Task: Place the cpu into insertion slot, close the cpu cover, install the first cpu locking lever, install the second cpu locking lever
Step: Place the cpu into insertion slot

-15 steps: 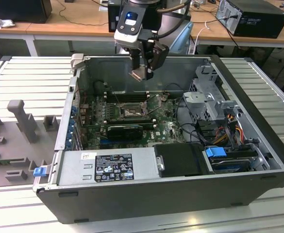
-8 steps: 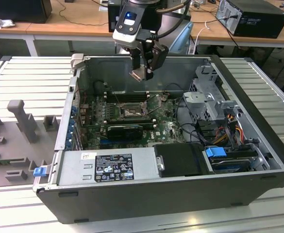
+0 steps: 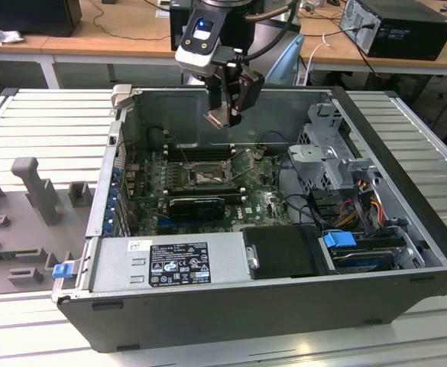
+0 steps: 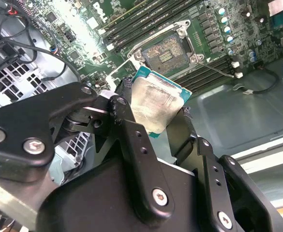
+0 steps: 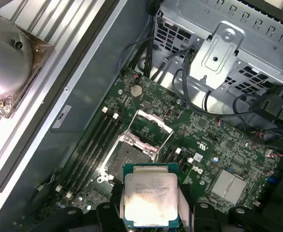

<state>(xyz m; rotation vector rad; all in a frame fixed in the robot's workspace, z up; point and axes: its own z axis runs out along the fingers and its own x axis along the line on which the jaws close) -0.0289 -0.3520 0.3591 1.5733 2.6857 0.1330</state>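
Stock of the task as it stands:

1. Ribbed metal surface [image 3: 40,115], carrying the case, spread out under the hand.
2. Open computer case [image 3: 231,306], walls rising around the space below the hand.
3. Motherboard [image 3: 261,202], flat on the case floor, well beneath the hand.
4. Hand [image 3: 225,116], raised above the board, clenched on the cpu by two opposite edges.
5. Cpu cover [image 5: 155,121], swung up off the socket, below and just beyond the fingertips. Closing: not done.
6. Insertion slot [image 4: 166,50], bare, contacts exposed, below the hand. Placement: not done.
7. Cpu [image 4: 156,104], between the fingers, pale face toward the wrist, apart from the slot.
8. Locking lever [image 4: 217,69], a thin wire beside the slot. Both levers judged unfastened.
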